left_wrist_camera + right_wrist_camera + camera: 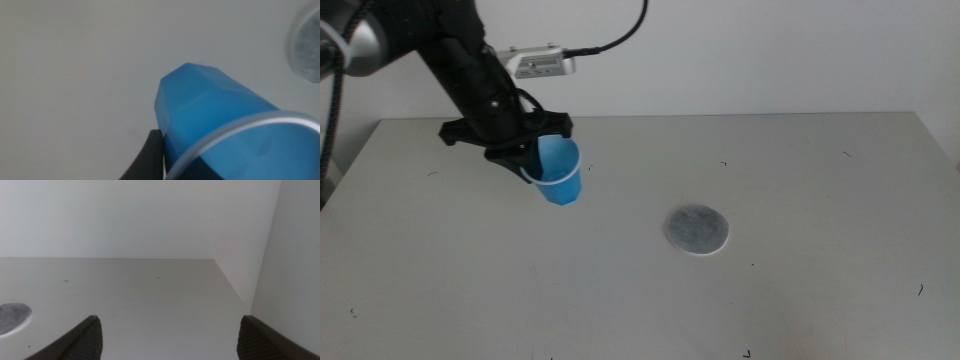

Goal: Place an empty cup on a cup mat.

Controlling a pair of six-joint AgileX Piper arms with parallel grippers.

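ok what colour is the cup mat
Speckled grey with a thin white edge; the cup mat shows best in the middle view.

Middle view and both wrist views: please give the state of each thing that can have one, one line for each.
Small bright blue tapered plastic cup: held off the table, tilted, empty.
Flat round grey speckled cup mat: lying flat on the table, nothing on it.
Left gripper: shut on the cup's rim, left of the mat.
Right gripper: open, holding nothing, waiting out of the middle view.
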